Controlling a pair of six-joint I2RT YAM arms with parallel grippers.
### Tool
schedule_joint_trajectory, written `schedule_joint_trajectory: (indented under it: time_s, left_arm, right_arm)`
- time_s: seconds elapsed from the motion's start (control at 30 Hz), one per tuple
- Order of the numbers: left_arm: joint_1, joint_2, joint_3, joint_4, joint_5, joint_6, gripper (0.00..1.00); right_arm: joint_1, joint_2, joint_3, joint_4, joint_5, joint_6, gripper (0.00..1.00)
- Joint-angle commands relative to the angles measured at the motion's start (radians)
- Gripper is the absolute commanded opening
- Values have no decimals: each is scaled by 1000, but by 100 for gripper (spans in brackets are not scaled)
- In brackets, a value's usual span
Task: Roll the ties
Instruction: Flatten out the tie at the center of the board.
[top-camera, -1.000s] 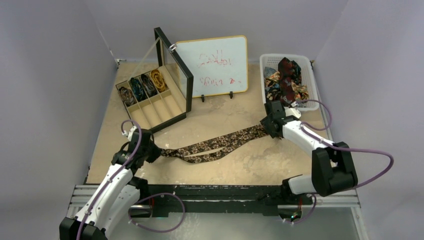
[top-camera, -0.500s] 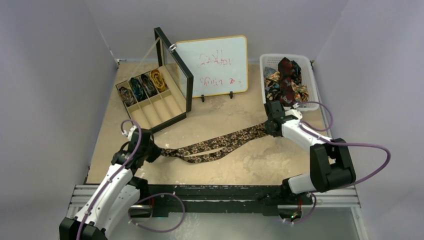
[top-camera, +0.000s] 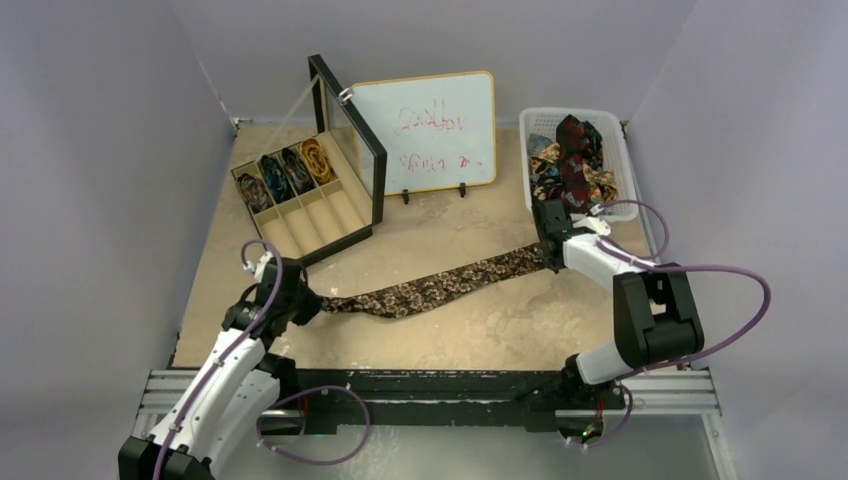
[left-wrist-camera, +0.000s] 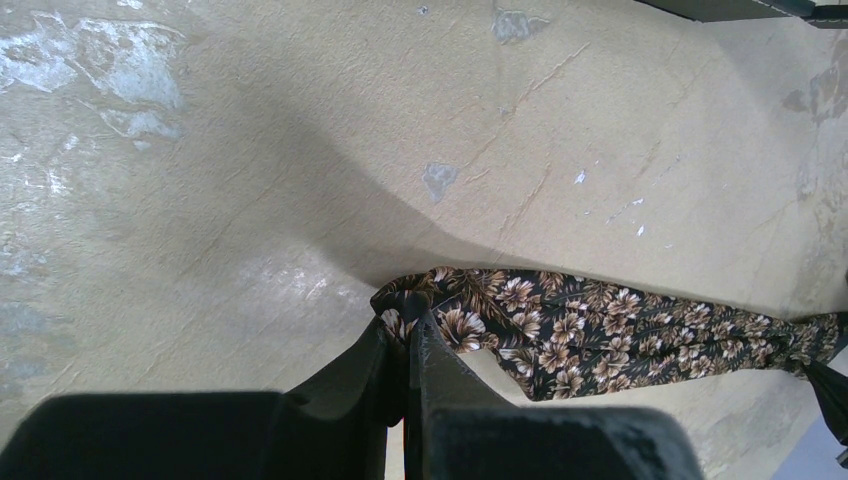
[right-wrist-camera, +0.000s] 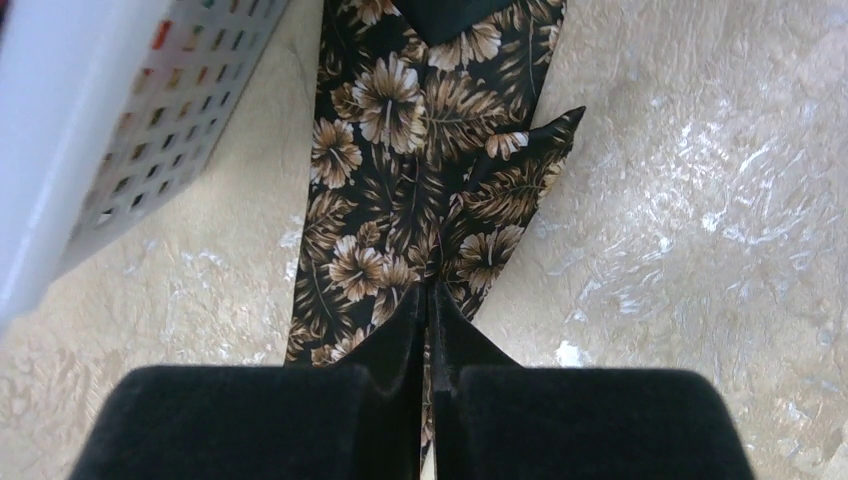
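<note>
A brown-gold floral tie (top-camera: 440, 285) lies stretched across the table between both arms. My left gripper (top-camera: 312, 303) is shut on its left folded end (left-wrist-camera: 410, 305), the fabric pinched between the black fingers (left-wrist-camera: 440, 370). At the other end my right gripper (top-camera: 548, 262) is shut on the tie's wide end (right-wrist-camera: 400, 200), beside the white basket. More loose ties (top-camera: 570, 160) fill that basket. Several rolled ties (top-camera: 285, 172) sit in the far compartments of the black box.
The black compartment box (top-camera: 318, 222) stands at the back left with its glass lid (top-camera: 350, 135) raised. A small whiteboard (top-camera: 430, 130) stands at the back centre. The white basket (top-camera: 626, 190) sits at the back right, its wall (right-wrist-camera: 100, 130) close to my right gripper.
My right gripper has shut on the tie's wide end and shifted slightly right. The tie's slack loop near the middle has been drawn out into one straighter strip. The left arm has not moved.
</note>
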Motion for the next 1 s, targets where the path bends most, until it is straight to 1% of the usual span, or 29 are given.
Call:
schedule_joint_trajectory:
  time_s: [0.0,0.13,0.23,0.37,0.4,0.43,0.5,0.57,0.63,0.7,0.73,0.87,0.9,0.97]
  left_arm:
    - [4,-12,34,3,-22,-2,0]
    - [5,-14,24,-16,-32,-32,0]
    - [5,-28,7,-49,-43,-95,0]
    - [4,-67,-14,-92,-64,-176,0]
    - [5,-74,-14,-100,-70,-182,0]
    - [5,-80,-14,-103,-74,-188,0]
    - [5,-83,-11,-108,-78,-193,9]
    - [5,-78,-3,-120,-82,-202,16]
    - [4,-73,5,-129,-87,-208,21]
    - [3,-74,16,-141,-90,-219,23]
    - [4,-76,26,-149,-91,-227,29]
    - [4,-96,53,-157,-90,-227,45]
    - [5,-100,59,-164,-91,-230,49]
    - [5,-105,71,-181,-94,-237,56]
  right_arm:
    - [-8,-4,50,10,69,-37,0]
    - [-9,-25,46,49,56,-92,0]
    - [-9,-34,42,86,32,-148,0]
    - [-9,-8,46,90,30,-163,0]
    - [-9,-1,45,94,24,-170,1]
    - [-9,4,46,99,17,-184,5]
    - [-9,10,53,103,-5,-204,19]
    - [-8,5,56,106,-30,-230,38]
    - [-9,-11,54,106,-51,-245,48]
    - [-8,-32,49,99,-68,-257,52]
    - [-8,-51,46,100,-91,-266,52]
    - [-9,-117,14,130,-229,-363,53]
    - [-7,-143,-3,160,-279,-411,53]
    - [-7,-209,-55,236,-437,-502,55]
